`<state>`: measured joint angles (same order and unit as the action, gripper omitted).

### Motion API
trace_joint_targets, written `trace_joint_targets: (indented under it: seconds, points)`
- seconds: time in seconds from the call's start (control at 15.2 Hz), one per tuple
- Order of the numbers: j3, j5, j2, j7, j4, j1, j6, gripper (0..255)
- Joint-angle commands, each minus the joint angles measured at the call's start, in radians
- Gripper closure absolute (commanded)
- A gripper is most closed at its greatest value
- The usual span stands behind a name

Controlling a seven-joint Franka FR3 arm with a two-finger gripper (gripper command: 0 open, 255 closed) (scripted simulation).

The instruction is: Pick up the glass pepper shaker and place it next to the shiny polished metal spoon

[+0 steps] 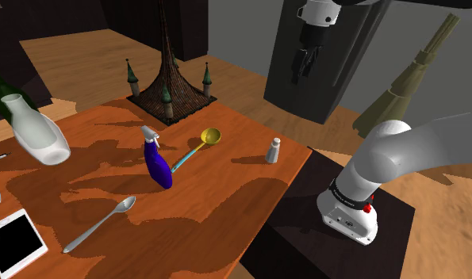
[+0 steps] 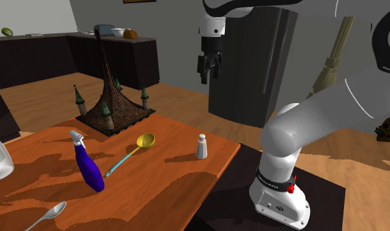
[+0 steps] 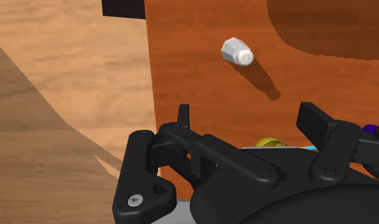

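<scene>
Several things share the orange-brown tabletop (image 1: pixel 226 202). The pepper shaker (image 1: pixel 273 150), small and pale with a lighter cap, stands upright near the tabletop's edge at the shoulder view's right, apart from everything else. Toward that view's left lies a yellow ladle (image 1: pixel 201 145) with a blue handle. Just beside the handle's end stands a blue spray bottle (image 1: pixel 157 162) with a white trigger head. The metal spoon (image 1: pixel 99 224) lies further on toward the lower left, well apart from the shaker, so the ladle and the spray bottle sit between the two. Behind them rises a dark tower model (image 1: pixel 170 75) with small turrets at the corners of its base. A white vase (image 1: pixel 36 131) shows at the left edge, and a white-framed tablet (image 1: pixel 13 240) with a black screen lies near the lower left corner.

The gripper (image 1: pixel 303 66) hangs high above the shaker, in front of a dark cabinet (image 1: pixel 337 79). In the wrist view its fingers stand apart with nothing between them, and the shaker sits on the tabletop beyond them, untouched. A broom (image 1: pixel 412 75) leans at the shoulder view's right.
</scene>
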<state>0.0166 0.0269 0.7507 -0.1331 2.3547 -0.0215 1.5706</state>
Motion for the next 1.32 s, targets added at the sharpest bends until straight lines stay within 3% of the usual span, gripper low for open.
trace_joint_targets:
  seconds: [0.0,0.79,1.06,1.25]
  points:
    - [0.0,0.0,0.0,0.0,0.0,0.0,0.0,0]
    - [-0.031,0.082,0.01,-0.006,0.397,0.053,0.369,0]
    - [-0.044,0.122,-0.043,-0.013,0.499,0.083,0.519,0]
    - [-0.049,0.133,-0.069,-0.016,0.529,0.091,0.574,0]
